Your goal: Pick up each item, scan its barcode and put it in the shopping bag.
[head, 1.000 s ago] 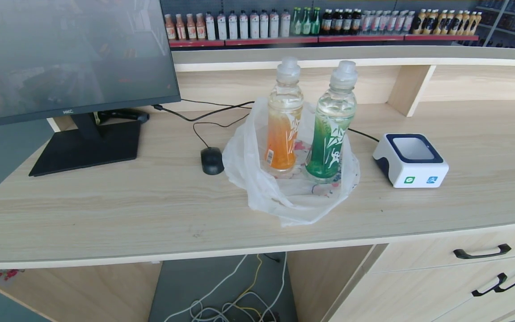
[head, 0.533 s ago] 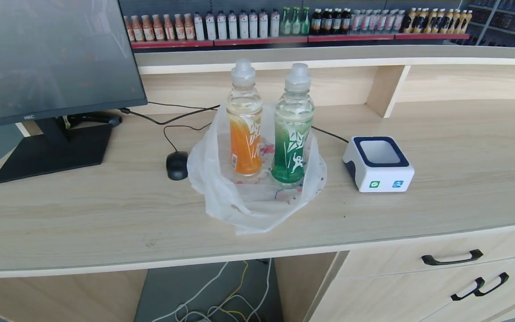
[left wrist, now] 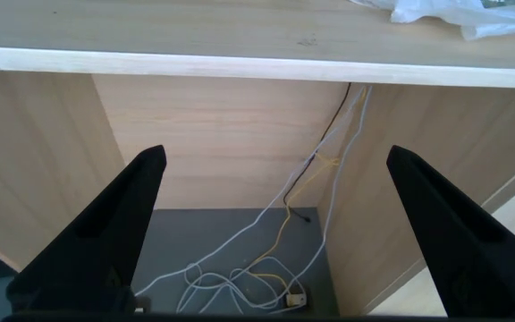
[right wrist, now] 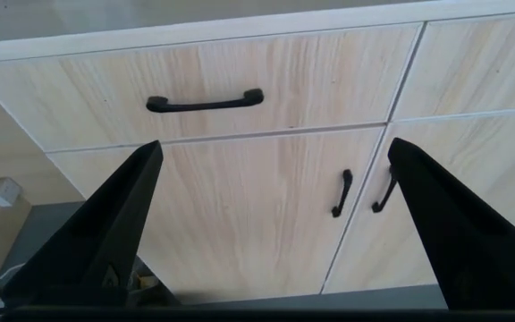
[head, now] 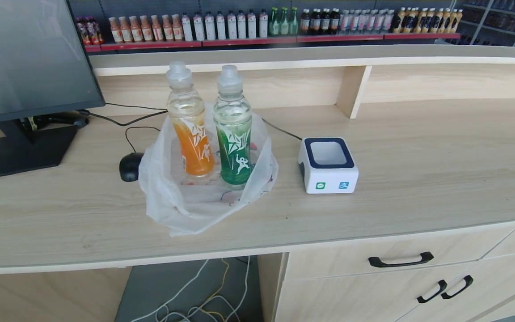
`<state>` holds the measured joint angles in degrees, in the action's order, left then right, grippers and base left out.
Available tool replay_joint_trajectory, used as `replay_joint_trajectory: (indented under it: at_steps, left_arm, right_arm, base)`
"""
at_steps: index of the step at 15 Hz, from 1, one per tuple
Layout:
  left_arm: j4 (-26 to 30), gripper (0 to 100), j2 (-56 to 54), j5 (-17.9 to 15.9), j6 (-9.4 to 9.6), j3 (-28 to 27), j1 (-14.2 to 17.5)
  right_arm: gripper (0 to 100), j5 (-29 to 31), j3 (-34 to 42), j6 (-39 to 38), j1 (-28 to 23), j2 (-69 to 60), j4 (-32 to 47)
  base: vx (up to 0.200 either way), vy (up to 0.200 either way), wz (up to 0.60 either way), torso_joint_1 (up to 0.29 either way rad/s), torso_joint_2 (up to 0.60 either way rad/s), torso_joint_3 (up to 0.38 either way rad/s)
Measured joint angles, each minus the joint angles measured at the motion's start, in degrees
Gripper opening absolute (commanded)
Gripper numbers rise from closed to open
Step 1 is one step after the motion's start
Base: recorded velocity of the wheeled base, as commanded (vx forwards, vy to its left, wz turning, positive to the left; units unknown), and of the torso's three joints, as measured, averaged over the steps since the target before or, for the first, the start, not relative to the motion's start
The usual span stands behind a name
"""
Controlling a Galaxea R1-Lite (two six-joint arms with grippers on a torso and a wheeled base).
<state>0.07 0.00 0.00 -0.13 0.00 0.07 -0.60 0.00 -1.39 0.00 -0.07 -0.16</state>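
In the head view the orange bottle and the green bottle stand upright in the shopping bag, with the scanner at three o'clock. The wrist views add the left gripper, spread wide and empty, facing the space under the counter, and the right gripper, likewise spread and empty, facing a drawer.

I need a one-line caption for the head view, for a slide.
Orange bottle and green bottle stand upright in the open bag on the counter, with the scanner beside it.
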Motion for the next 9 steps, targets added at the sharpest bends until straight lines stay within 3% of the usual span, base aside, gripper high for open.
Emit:
replay_joint_trajectory:
  at_steps: [7, 9]
  left_arm:
    - [0.0, 100, 0.0, 0.0, -0.02, 0.0, 0.0]
    - [0.0, 100, 0.0, 0.0, 0.02, 0.0, 0.0]
  right_arm:
    - [100, 0.0, 0.0, 0.1, 0.0, 0.0, 0.0]
    - [100, 0.0, 0.0, 0.1, 0.0, 0.0, 0.0]
  base:
    - [0.0, -0.2, 0.0, 0.003, 0.0, 0.002]
    - [0.0, 0.0, 0.0, 0.0, 0.0, 0.0]
